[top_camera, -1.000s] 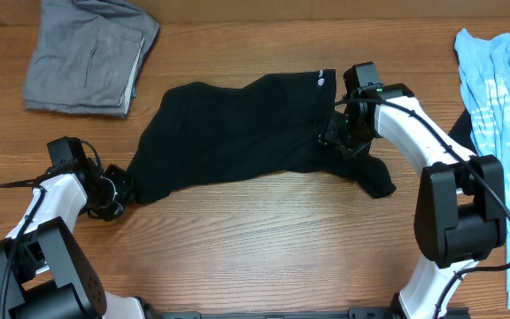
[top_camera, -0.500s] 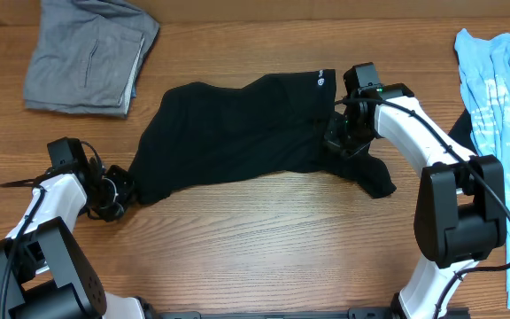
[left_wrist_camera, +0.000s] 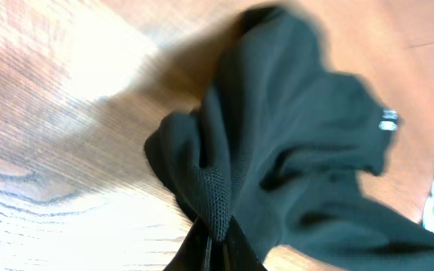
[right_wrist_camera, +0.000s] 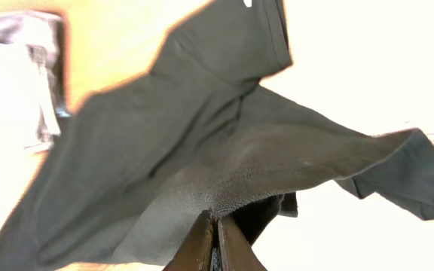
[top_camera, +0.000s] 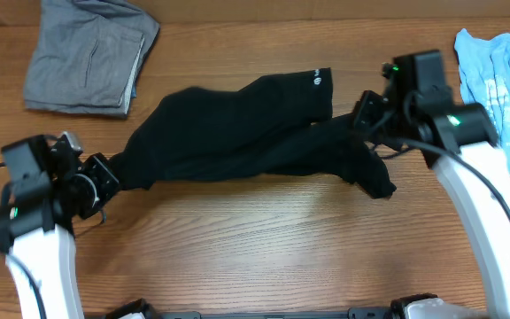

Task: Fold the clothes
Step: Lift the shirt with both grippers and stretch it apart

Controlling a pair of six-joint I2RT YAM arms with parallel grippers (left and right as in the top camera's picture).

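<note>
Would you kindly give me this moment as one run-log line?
left gripper: shut on T-shirt, left end | right gripper: shut on T-shirt, right end | T-shirt: hanging slack between both, unfolded

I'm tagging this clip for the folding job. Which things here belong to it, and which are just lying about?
Part of the job:
- black T-shirt, hanging slack between the arms
- left gripper, shut on its left end
- right gripper, shut on its right side

Lying about:
- grey garment, folded, far left corner
- light blue shirt, right edge
</note>
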